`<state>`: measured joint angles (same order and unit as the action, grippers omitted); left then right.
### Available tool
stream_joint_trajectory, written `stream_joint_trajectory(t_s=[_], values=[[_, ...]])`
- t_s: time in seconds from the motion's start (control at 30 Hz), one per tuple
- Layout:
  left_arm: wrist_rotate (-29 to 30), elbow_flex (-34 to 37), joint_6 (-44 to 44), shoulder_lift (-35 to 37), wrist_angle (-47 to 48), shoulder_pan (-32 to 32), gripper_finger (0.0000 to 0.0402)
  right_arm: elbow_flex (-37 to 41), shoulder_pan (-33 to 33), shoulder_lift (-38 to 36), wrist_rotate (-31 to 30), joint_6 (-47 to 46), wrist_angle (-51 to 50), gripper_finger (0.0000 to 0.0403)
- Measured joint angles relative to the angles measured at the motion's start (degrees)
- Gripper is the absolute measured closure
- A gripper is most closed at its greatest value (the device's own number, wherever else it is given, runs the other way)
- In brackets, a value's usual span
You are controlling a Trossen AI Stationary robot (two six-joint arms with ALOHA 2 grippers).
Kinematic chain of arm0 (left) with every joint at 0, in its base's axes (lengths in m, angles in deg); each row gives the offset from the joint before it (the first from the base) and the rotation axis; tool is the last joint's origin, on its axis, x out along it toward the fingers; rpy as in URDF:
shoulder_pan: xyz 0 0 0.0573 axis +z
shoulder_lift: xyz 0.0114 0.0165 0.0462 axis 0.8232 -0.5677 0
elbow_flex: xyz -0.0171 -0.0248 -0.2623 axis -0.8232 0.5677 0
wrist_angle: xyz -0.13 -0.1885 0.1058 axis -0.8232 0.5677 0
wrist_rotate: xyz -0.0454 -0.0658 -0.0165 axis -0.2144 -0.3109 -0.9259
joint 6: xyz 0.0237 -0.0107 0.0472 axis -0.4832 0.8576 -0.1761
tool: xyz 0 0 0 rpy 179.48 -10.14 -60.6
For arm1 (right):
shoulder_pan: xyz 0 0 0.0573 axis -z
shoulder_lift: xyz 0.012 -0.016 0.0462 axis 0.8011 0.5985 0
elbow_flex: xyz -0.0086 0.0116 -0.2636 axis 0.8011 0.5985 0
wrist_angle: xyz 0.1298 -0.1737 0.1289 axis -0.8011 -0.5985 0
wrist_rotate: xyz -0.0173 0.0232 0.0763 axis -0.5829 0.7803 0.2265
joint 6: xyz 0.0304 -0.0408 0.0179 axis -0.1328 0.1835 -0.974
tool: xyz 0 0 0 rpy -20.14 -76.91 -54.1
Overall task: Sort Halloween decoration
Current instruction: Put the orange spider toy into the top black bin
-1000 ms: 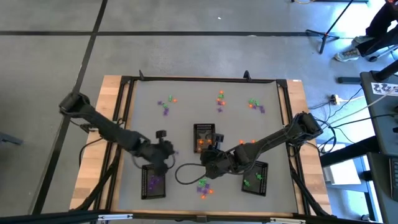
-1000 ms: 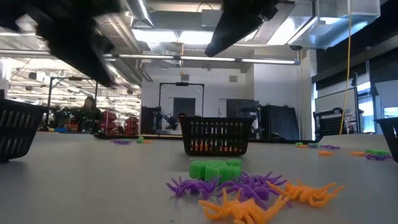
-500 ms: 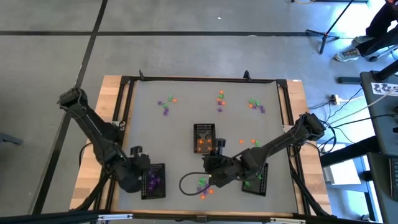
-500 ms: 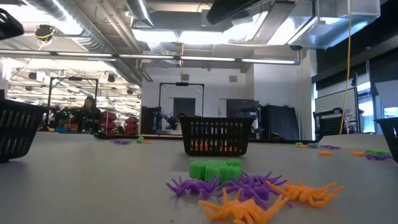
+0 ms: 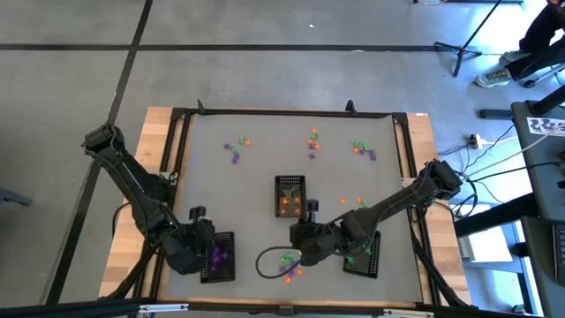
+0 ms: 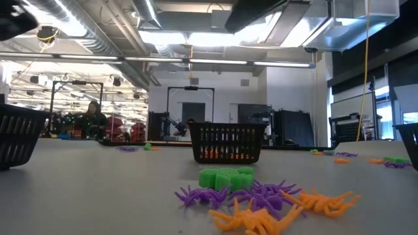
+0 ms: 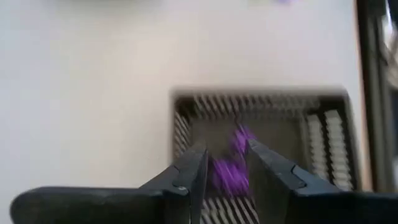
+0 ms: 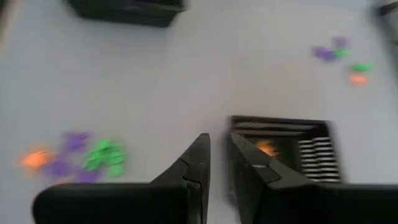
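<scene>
From above, my right gripper hangs just beside the trinket pile, nearer than my left gripper over the purple tray. Right wrist: fingers slightly parted, empty, pile off to one side.

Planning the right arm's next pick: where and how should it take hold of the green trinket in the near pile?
Probably grip the green trinket across its blocky body, coming straight down from above. It lies flat on the table at the pile's far edge, with purple spiders tangled just in front, so a side approach would likely snag their legs. The right gripper hangs close by.
</scene>
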<state>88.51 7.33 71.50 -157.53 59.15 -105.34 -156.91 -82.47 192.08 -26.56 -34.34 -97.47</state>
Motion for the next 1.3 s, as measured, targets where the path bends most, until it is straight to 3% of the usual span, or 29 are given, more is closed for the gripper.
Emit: stream_joint_trajectory(t_s=[0.17, 0.3, 0.4, 0.53, 0.77, 1.1, 1.3], values=[[21.28, 1.36, -12.47, 0.09, -8.81, -0.59, 0.0307, 0.96, -0.93, 1.05, 9.99, -3.67, 0.64, 0.0348], [24.32, 3.39, -22.55, 0.11, -19.88, 0.26, 0.0311, 3.86, -2.7, 1.88, 12.38, -6.24, 2.1, 0.0348], [21.24, 6.5, -29.99, 0.11, -30.51, 2.08, 0.0315, 7.34, -3.61, 2.7, 12.25, -7.0, 8.96, 0.0348], [10.94, 11.38, -39.53, 0.41, -45.88, 6.27, 0.0323, 12.28, -3.8, 3.24, 15.51, -7.9, 18.22, 0.0348], [1.51, 16.06, -50.01, 0.48, -64.78, 12.76, 0.0335, 16.55, -3.78, 3.64, 19.98, -10.59, 23.69, 0.033], [-0.73, 16.55, -51.33, 0.52, -67.03, 16.1, 0.0335, 18.23, -4.01, 6.94, 22.9, -14.23, 28.27, 0.0222], [-0.32, 16.55, -51.32, 0.52, -66.28, 16.46, 0.0335, 18.21, -4.94, 10.22, 22.88, -14.89, 30.83, 0.0206]])
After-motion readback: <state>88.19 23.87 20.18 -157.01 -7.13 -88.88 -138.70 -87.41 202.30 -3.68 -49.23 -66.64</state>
